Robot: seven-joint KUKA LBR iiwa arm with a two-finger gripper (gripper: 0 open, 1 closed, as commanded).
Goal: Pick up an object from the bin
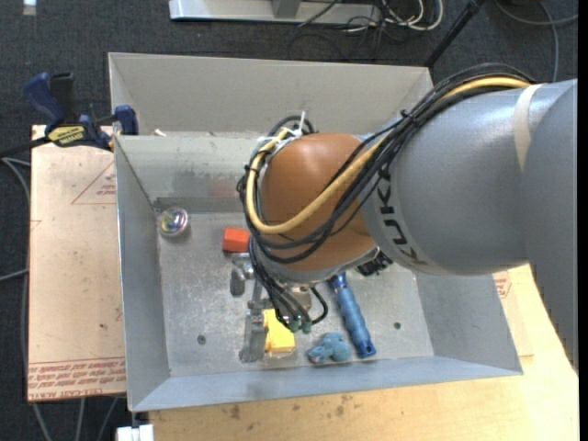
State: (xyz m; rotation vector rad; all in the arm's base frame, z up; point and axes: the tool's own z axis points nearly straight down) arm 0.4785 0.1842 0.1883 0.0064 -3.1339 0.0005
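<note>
Dark carpet lies behind the grey metal bin (pixel 138 274). The arm (pixel 478 182) shows part of its KUKA lettering. The pincer (pixel 260 336) is down by the bin's near wall, with a yellow block (pixel 281 341) right against it. Whether it is wide or narrow cannot be told. A blue pen (pixel 352 316) and a pale blue lump (pixel 329 348) lie to the right of the block. An orange block (pixel 236 239) and a silver ball (pixel 172 221) sit farther back.

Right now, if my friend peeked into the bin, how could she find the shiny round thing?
Start at the left wall of the grey bin and follow it to the floor's corner at the top left of the view. A small silver ball sits there by itself. It is the only round, mirror-shiny thing; its nearest neighbour, to its right, is a flat-sided orange block.
</note>
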